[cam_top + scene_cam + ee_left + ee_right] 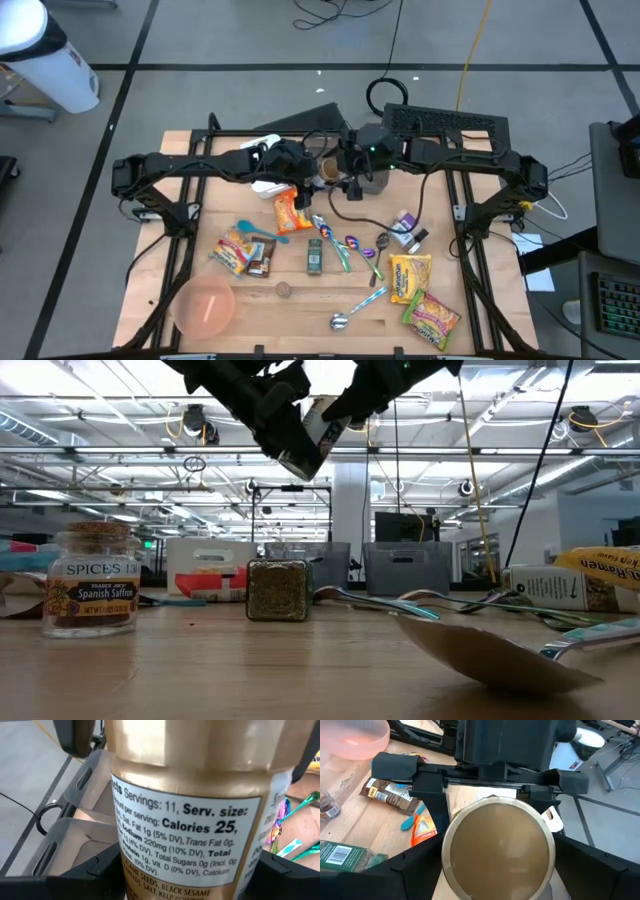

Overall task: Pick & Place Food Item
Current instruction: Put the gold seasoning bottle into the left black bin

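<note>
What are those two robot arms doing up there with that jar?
The left gripper holds a gold-lidded seasoning jar up in the air above the back middle of the table. The right gripper waits wide open right at the jar's gold lid, as if to take it. Snack packets and spoons lie below.

Gold-lidded seasoning jar with white paper nutrition label (190, 820): lid glossy, smooth. Light wooden tabletop (300, 310): matt, grained. Silver metal spoon (480, 650): dull sheen. Pink translucent plastic bowl (205, 305): smooth. Yellow noodle packets (410, 277): glossy film.
</note>
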You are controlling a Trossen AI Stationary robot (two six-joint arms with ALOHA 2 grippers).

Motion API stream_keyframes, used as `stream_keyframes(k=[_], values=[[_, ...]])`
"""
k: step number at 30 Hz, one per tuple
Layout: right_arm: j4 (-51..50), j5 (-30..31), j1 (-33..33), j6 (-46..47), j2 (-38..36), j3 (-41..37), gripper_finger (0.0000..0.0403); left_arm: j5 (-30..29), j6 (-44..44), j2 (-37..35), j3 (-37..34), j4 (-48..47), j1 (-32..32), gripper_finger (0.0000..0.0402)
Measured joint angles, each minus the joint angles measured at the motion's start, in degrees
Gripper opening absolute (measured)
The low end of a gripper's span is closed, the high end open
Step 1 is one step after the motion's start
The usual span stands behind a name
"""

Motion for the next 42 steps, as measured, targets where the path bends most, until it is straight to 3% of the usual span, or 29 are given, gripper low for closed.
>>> stream_keyframes(k=[8,16,21,30,42], values=[[0.2,-1.22,0.0,0.61,0.08,-0.03,0.033,0.24,-0.09,-0.02,0.0,-0.24,-0.2,0.0281],[0.21,-4.12,-0.02,1.3,0.08,-0.09,0.027,0.47,-0.02,-0.02,-0.02,-0.31,-0.5,0.0281],[0.17,-4.06,-0.02,1.44,0.08,-0.09,0.027,0.5,-0.1,-0.02,-0.02,-0.36,-0.52,0.0283],[0.11,-3.89,-0.02,1.44,0.08,-0.13,0.027,0.46,-1.86,-0.04,-0.04,0.04,-0.5,0.0327],[-3.81,-0.34,-1.61,0.64,-2.14,-0.13,0.027,-1.02,0.08,-5.09,-0.11,-2.77,-0.46,0.0312]])
